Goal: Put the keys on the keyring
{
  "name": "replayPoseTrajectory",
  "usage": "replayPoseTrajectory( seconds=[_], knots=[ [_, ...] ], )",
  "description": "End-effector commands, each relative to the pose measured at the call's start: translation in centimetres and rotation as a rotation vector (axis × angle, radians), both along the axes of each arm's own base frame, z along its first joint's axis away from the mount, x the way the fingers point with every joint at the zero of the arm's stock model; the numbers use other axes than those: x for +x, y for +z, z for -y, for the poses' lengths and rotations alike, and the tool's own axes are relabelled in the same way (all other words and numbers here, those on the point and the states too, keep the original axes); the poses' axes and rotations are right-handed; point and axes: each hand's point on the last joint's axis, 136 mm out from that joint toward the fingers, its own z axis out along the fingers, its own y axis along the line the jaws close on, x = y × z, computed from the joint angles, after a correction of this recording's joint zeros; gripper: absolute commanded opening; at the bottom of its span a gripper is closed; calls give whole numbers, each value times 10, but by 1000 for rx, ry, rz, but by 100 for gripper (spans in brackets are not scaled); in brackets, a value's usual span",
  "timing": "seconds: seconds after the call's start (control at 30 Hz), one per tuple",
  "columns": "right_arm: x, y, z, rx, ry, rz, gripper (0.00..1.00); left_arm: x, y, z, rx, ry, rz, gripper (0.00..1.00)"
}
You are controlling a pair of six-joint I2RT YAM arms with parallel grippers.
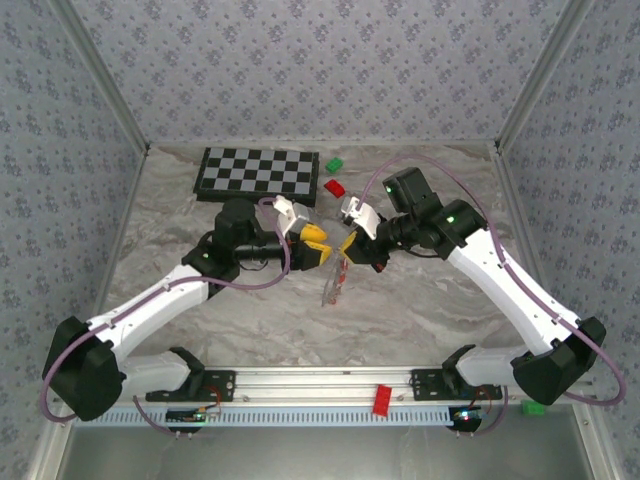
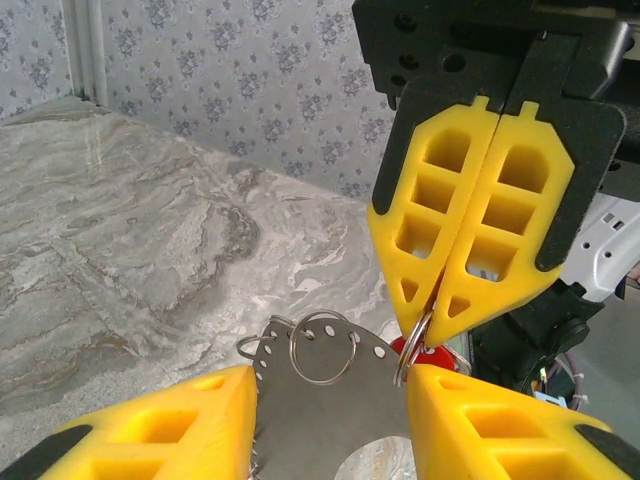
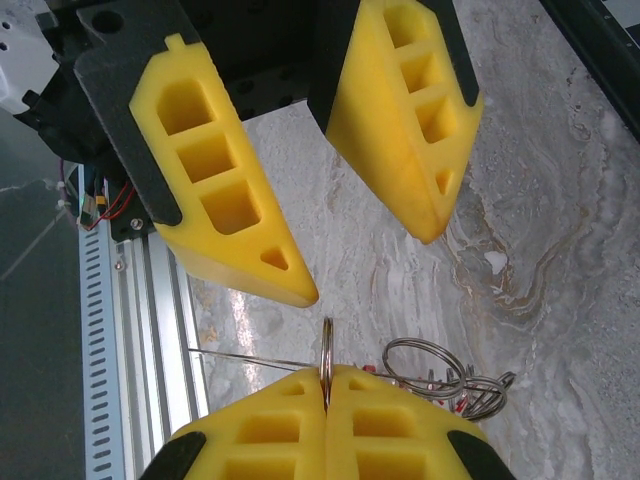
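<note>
Keyring (image 3: pixel 326 345) shiny metal; table (image 1: pixel 420 300) glossy, marble-patterned.

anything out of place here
A small red rectangular block sits on the aluminium rail between the arm bases, and a green block lies beside the right arm's base, both off the marble tabletop.

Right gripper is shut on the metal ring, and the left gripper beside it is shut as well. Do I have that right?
Not quite. The left gripper is open, its two fingers standing well apart, as the right wrist view shows. The rest holds: the right gripper is shut on the metal ring, with the left gripper beside it.
</note>
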Motion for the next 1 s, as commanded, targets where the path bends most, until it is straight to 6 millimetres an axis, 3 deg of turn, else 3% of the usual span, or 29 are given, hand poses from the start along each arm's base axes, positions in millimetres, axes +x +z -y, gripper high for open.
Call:
replayPoseTrajectory(
  seconds=[0.0,0.97],
  knots=[
    [-6,18,-5,54,39,30,0,-2,20,1,-35,-33,56,42],
    [-12,21,-15,88,78,4,0,-17,30,11,-72,-145,63,37]
  ],
)
